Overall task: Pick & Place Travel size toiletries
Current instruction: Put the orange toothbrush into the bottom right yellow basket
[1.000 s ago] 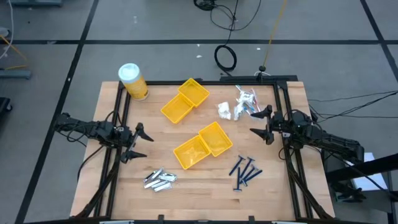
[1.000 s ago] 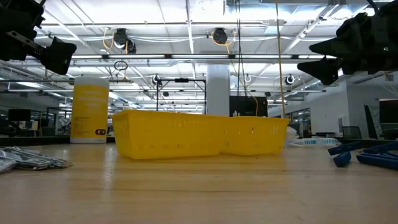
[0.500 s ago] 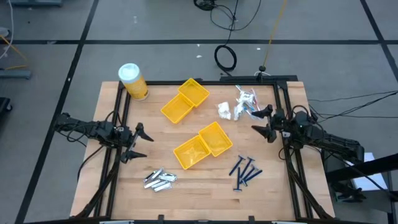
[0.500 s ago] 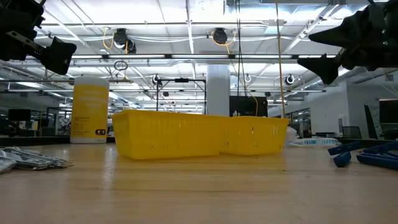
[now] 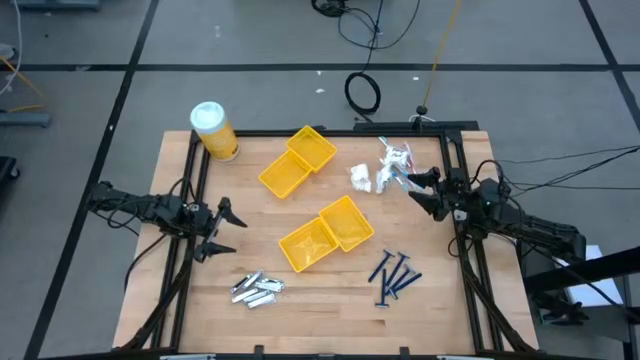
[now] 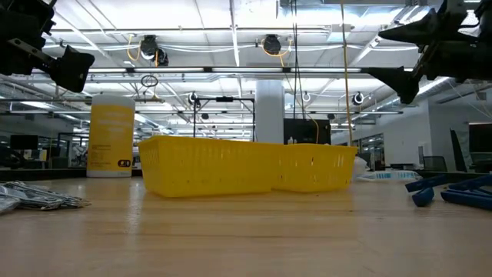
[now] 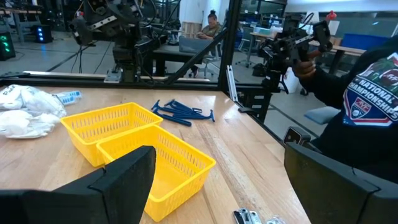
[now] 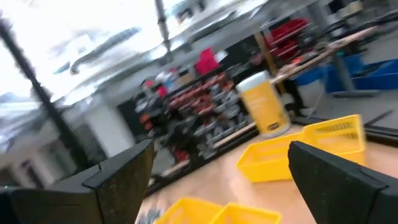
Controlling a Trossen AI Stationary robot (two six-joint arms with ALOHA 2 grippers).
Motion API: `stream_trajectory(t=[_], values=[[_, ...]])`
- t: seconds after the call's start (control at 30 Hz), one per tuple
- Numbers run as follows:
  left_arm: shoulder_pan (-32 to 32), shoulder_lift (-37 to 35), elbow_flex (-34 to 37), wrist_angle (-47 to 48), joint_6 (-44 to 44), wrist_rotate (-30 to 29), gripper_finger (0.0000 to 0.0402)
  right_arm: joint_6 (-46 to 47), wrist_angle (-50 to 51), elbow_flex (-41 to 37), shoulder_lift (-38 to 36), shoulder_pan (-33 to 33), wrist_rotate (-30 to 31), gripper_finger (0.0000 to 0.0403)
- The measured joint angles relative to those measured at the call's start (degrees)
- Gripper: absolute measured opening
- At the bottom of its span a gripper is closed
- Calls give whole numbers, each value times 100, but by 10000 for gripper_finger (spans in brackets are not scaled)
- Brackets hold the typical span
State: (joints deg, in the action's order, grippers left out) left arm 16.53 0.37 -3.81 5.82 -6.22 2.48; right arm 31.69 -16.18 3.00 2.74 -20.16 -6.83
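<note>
Thin dark-blue razor sticks (image 5: 393,275) lie flat near the table's right near part. Short silver nail clippers lie near the left near part. White crinkly packets (image 5: 362,178) and clear-wrapped pale sticks (image 5: 396,158) rest at the far right. My right gripper (image 5: 416,190) hovers open just right of the packets, high above the table in the low view (image 6: 396,58), touching nothing. My left gripper (image 5: 230,228) waits open above the table's left side, left of the trays; its wrist view shows the razors (image 7: 180,112) and packets (image 7: 25,112).
Two pairs of yellow trays stand mid-table (image 5: 326,234) and farther back (image 5: 297,162). A yellow jar with a white lid (image 5: 213,130) stands at the far left corner. Black frame rails (image 5: 452,150) run along the table's sides. A person in a dark shirt (image 7: 367,93) is beyond the right edge.
My right gripper has moved toward the table's far edge, closer to the white packets, has risen and has tipped; it stays open. My left gripper and all the items have kept still.
</note>
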Motion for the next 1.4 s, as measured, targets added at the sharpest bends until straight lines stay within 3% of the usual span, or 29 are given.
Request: stream_trajectory(t=[0.1, 0.17, 0.37, 0.43, 0.6, 0.77, 1.03, 1.4], values=[[0, 0, 2, 1, 1, 1, 349, -155, 121, 135, 221, 0, 625, 357], [0, 2, 0, -2, 1, 0, 349, -397, 727, 377, 574, 0, 971, 357], [0, 2, 2, 1, 0, -1, 349, -440, 2866, 1742, 2401, -38, 3177, 344], [0, 2, 2, 1, 0, 1, 349, -312, 3397, 2055, 3053, -133, 3535, 333], [0, 2, 2, 1, 1, -1, 349, -252, 3656, 2334, 4463, -491, 3541, 311], [0, 2, 2, 1, 0, 0, 349, -186, 3756, 2356, 5238, -1045, 3650, 296], [0, 2, 2, 0, -1, -2, 349, -297, 3435, 2217, 5814, -1826, 2614, 280], [0, 1, 2, 0, -1, -2, 349, -536, 2675, 1855, 6327, -2152, 2466, 278]])
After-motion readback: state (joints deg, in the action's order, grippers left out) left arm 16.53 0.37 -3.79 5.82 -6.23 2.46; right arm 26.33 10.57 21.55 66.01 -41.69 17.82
